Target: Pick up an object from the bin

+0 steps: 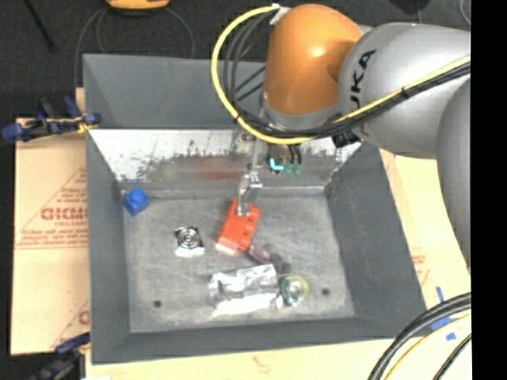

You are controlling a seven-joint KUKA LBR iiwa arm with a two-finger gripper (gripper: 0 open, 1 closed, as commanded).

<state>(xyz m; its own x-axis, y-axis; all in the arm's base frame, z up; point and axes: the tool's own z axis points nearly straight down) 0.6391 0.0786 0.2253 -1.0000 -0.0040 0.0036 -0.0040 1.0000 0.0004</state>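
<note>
Orange-red and studded like a toy brick, the block [239, 229] lies near the middle of the grey metal bin [360, 244], tilted so that its upper end points toward the back wall. The gripper [248, 199] hangs straight down from the arm's orange cover [310, 58] and meets that upper end of the block; whether it is open or closed on the block I cannot tell from this angle. A small purple piece [261, 253] sits just beside the block's lower right corner. Below it lies a crumpled silvery wrapper [240, 286] with a round yellow-green thing [294, 290] touching its right end. A shiny metal piece [188, 241] rests left of the block, and a blue cube [135, 202] stands well apart by the left wall.
</note>
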